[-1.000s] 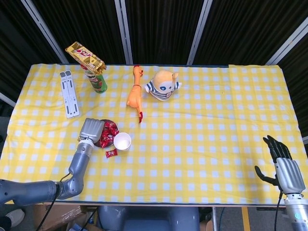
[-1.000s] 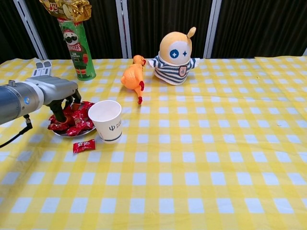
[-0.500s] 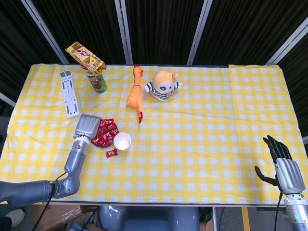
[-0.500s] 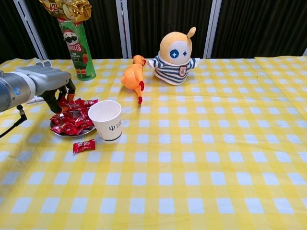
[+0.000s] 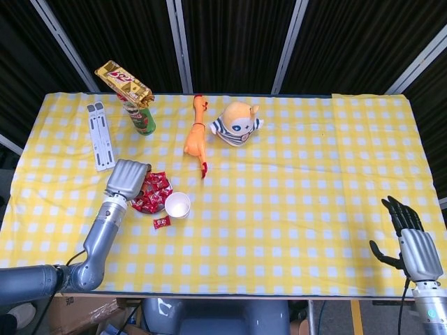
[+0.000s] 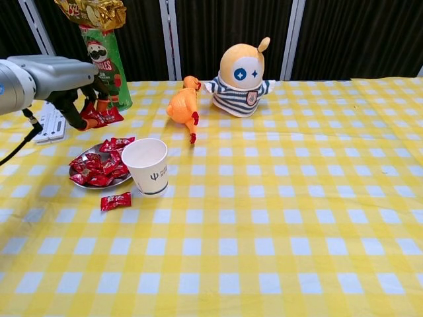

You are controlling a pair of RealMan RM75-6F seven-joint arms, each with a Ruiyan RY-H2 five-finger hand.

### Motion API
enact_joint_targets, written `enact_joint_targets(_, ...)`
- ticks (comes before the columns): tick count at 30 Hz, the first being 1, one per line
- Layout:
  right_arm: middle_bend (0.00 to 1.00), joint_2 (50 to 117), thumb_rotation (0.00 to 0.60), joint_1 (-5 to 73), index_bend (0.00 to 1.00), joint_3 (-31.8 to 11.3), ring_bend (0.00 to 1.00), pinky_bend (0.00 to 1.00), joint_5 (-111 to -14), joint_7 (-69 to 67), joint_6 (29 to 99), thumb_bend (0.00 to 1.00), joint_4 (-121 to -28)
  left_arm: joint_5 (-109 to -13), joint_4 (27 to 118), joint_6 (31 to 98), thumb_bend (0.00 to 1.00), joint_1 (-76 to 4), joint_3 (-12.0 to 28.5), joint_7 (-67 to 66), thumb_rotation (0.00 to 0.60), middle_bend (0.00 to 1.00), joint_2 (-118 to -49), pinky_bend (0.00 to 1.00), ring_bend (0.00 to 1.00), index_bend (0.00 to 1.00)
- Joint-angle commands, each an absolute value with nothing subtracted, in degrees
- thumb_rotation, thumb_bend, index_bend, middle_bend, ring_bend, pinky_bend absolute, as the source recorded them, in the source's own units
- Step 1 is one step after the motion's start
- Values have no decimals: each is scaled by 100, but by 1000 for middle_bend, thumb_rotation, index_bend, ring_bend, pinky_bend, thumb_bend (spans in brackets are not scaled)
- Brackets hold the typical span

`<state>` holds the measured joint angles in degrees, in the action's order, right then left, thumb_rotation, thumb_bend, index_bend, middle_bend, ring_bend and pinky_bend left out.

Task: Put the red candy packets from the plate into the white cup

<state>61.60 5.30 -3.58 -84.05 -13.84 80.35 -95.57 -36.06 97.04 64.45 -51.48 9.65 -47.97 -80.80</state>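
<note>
Yellow checked table: left robot hand grips red candy packets above plate

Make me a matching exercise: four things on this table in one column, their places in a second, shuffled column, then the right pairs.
Things
1. White paper cup
2. Lone red candy packet
3. Gold snack bag
4. Red candy packets pinched by the left hand

Places
A. On top of the green chip can
B. Lifted above the metal plate
C. On the cloth in front of the plate
D. Upright just right of the plate

Pairs: 1-D, 2-C, 3-A, 4-B
</note>
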Motion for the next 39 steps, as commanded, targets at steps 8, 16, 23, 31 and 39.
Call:
enact_joint_targets(8, 0, 6156, 600, 527, 0, -373, 0, 0, -8385, -1408, 8040, 409, -9548, -3754, 10268, 6444, 469, -5394, 927, -4971, 600, 611, -8238, 912, 873, 541)
enact_joint_targets(16, 0, 6152, 600, 527, 0, -369, 0, 0, -8398, -1420, 8042, 409, -9553, -3616, 10249, 6462, 469, -5539, 880, -5137, 600, 609, -8424, 912, 873, 532)
enact_joint_targets(23, 0, 6150, 600, 526, 0, -376, 0, 0, -8402, -1439, 8053, 409, -9547, -3423, 10254, 6481, 459, -5657, 836, -5297, 600, 601, -8471, 912, 873, 513)
enact_joint_targets(31, 0, 6150, 600, 524, 0, -373, 0, 0, -8421, -1442, 8066, 409, -9548, -3315, 10315, 6476, 372, -5741, 795, -5344, 600, 544, -8456, 912, 873, 466)
enact_joint_targets(39, 0, 6145, 600, 525, 0, -375, 0, 0, -8416, -1438, 8064, 408, -9558, -3367, 10377, 6518, 311, -5750, 779, -5237, 600, 460, -8410, 912, 872, 389)
